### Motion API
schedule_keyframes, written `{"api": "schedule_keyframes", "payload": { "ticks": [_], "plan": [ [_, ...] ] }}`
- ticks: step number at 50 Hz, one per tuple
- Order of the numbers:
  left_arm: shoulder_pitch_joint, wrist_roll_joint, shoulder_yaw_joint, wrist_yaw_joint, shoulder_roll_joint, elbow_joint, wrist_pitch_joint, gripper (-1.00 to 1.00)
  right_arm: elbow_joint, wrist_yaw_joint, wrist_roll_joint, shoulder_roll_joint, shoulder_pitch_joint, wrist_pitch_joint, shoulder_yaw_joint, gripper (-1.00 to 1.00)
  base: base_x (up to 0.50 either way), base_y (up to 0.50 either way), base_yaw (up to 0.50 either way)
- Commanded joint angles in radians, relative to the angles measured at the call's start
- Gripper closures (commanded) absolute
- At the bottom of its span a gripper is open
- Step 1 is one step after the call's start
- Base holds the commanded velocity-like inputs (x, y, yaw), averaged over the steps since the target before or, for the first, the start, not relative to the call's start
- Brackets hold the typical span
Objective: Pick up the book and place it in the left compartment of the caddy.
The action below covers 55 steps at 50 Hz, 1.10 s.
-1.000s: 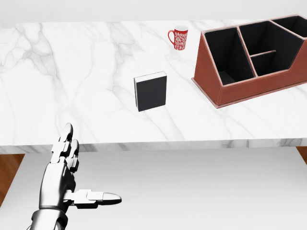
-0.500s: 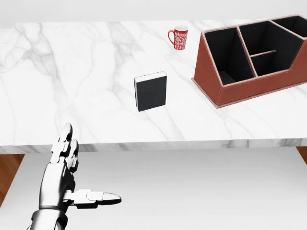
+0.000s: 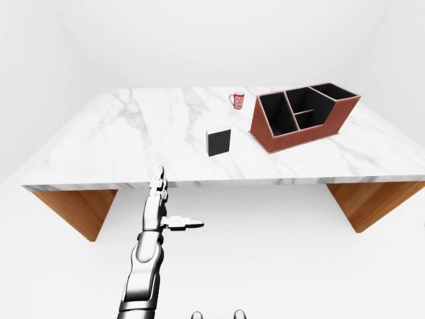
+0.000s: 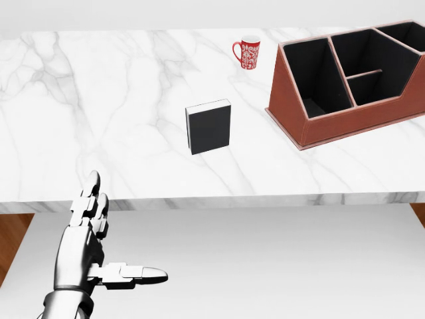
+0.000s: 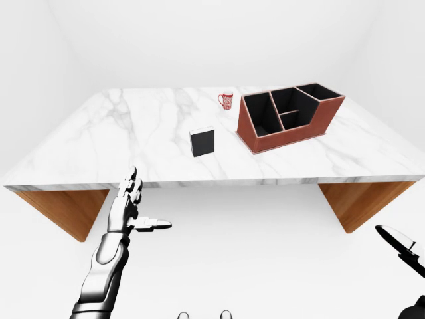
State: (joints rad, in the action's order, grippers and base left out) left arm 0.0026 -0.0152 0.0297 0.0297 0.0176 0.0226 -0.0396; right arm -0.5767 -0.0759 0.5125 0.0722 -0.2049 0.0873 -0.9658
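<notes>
A black book (image 4: 208, 127) with a white page edge stands upright on the marble table (image 4: 99, 100), near the middle of the head view. To its right sits the red-brown caddy (image 4: 352, 119) with black insides; its left compartment (image 4: 307, 74) faces the book. My left hand (image 4: 123, 229) is open, fingers pointing up and thumb stretched right, below the table's near edge and well short of the book. Only a tip of my right hand (image 5: 398, 240) shows at the lower right of the right-eye view, so its state is unclear.
A red patterned mug (image 4: 248, 52) stands above the book, just left of the caddy. Wooden supports (image 3: 76, 209) hold the table at both ends. White floor lies beneath the table's near edge (image 4: 232, 198).
</notes>
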Motion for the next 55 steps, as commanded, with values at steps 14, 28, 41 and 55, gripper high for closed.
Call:
{"api": "schedule_keyframes", "payload": {
  "ticks": [14,28,41,55],
  "plan": [
    [0.001,-0.047,-0.005,-0.028,0.001,0.002,-0.038,-1.00,0.027,-0.006,0.040,0.001,-0.004,0.000,-0.007,-1.00,0.00,0.00,0.00],
    [-0.006,-0.052,-0.008,-0.023,0.002,0.024,-0.048,-1.00,0.003,-0.006,0.122,-0.002,-0.018,0.000,-0.021,-1.00,0.00,0.00,0.00],
    [-0.004,-0.084,-0.013,-0.030,0.002,0.025,-0.048,-1.00,0.008,0.014,0.097,-0.007,-0.021,0.000,-0.014,-1.00,0.00,0.00,0.22],
    [-0.001,-0.087,-0.014,-0.029,0.001,0.023,-0.048,-1.00,0.011,0.016,0.093,-0.009,-0.021,0.000,-0.014,-1.00,0.00,0.00,0.22]
  ]
}}
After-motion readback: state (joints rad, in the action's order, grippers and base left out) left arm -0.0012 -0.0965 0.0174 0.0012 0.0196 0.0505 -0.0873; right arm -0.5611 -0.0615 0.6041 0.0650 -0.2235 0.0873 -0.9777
